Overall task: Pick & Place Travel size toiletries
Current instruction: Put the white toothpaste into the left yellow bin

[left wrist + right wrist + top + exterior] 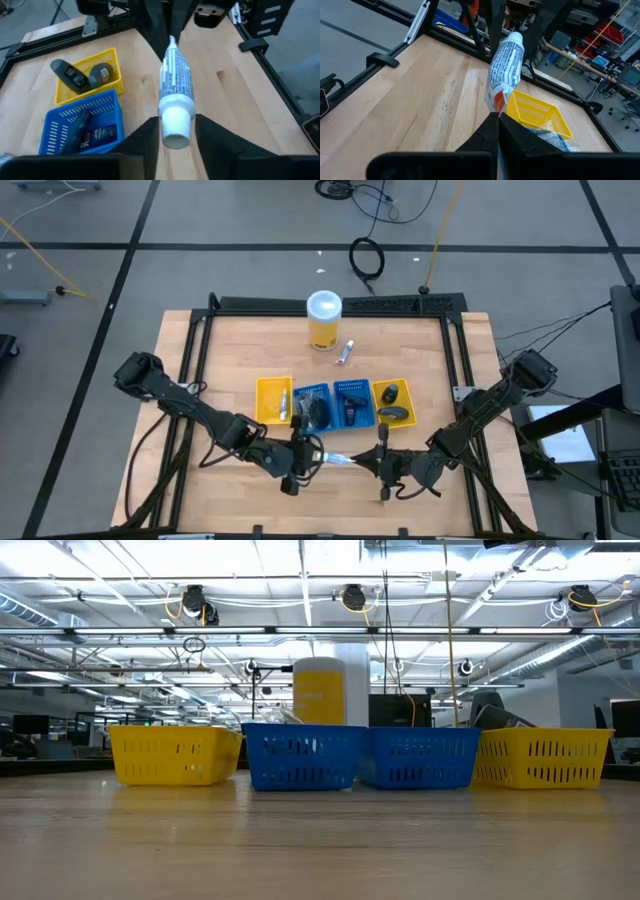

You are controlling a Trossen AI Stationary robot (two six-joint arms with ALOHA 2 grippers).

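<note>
A white toiletry tube (pixel 337 458) with grey print and a white cap hangs in the air between my two grippers, over the table's near part. My right gripper (pixel 497 114) is shut on its flat tail end. My left gripper (pixel 176 131) is open, with a finger close on either side of the cap (pixel 175 125), which points back between them. A second small tube (pixel 346 352) lies flat on the table by the canister. Dark oval pieces (pixel 82 75) lie in a yellow tray and dark tubes (pixel 92 134) in a blue one. The low view shows neither gripper. My right gripper pinches the tube's flat crimped tail (pixel 496 102), marked red, between its two fingertips. The fingers lie along the tube, coming level from the table's right. The tube is lifted clear of the table and sticks out beyond the fingertips toward my left gripper.
Four trays stand in a row mid-table: yellow (pixel 270 402), blue (pixel 312 392), blue (pixel 352 388), yellow (pixel 378 398). The tall yellow canister (pixel 324 320) with white lid stands behind them. A black frame (pixel 300 306) borders the table. Bare wood (pixel 230 360) lies beside and behind the trays.
</note>
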